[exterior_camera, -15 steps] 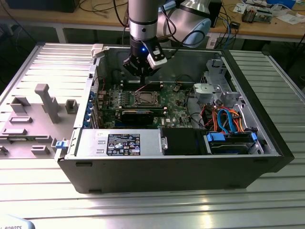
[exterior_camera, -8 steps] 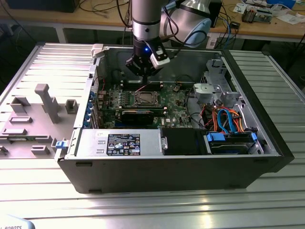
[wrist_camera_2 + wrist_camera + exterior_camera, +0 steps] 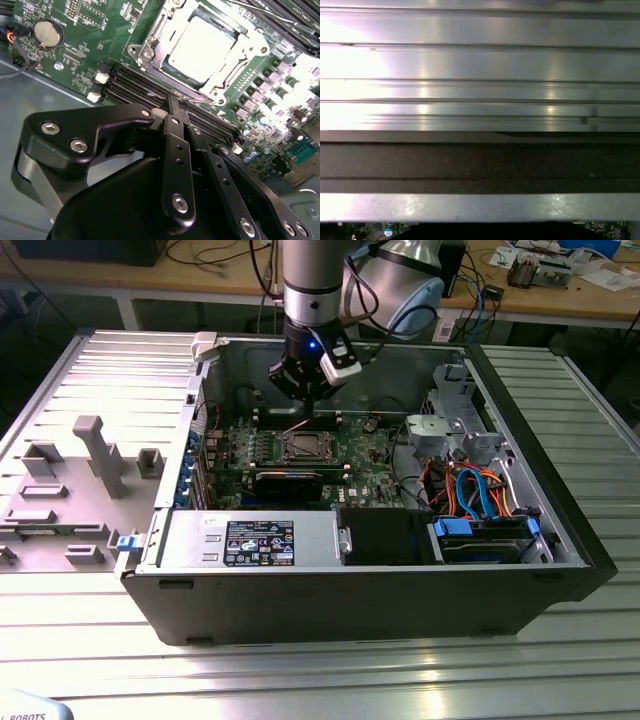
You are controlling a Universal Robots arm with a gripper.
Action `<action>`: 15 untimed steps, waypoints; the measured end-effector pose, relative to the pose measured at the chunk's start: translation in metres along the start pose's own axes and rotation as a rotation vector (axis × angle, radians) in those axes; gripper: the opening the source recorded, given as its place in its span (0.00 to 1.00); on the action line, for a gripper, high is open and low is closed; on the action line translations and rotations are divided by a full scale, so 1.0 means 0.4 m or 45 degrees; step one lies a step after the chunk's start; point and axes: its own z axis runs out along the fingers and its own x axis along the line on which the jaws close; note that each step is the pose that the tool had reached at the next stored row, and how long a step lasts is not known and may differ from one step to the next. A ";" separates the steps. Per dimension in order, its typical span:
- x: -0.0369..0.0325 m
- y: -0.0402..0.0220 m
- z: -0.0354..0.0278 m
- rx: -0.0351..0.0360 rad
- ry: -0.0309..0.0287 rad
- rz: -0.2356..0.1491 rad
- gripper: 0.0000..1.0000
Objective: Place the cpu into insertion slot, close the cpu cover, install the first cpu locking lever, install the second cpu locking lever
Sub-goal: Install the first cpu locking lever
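The gripper is hanging over the far edge of the green board, which is lying flat inside the open computer case. In the second wrist view its black fingers are pressed together, narrow, with nothing between them. Their tips are pointing at the long black memory slots on the board, just beside the insertion slot.

The cpu is sitting in that slot near the middle of the board. It is showing a flat, square top of dull silver-grey metal, pale under the light, with rounded corners, and it is lying level with the board. The cpu cover, a thin silvery frame, is lying down around it, so that the chip's top is showing through the large square window. Screw heads are sitting at the corners of the slot's metal rim. Whether the locking levers are latched cannot be made out.

A round coin battery is sitting on the board, well apart from the slot. In the exterior view the cpu is showing as a small grey square on the board, just in front of the gripper. The case is resting on a ribbed metal table.
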 end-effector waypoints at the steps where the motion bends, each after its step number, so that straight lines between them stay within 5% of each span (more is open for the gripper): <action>1: -0.004 0.000 0.001 -0.0001 -0.0002 0.001 0.11; 15: -0.027 -0.001 0.042 -0.0001 -0.0002 0.004 0.11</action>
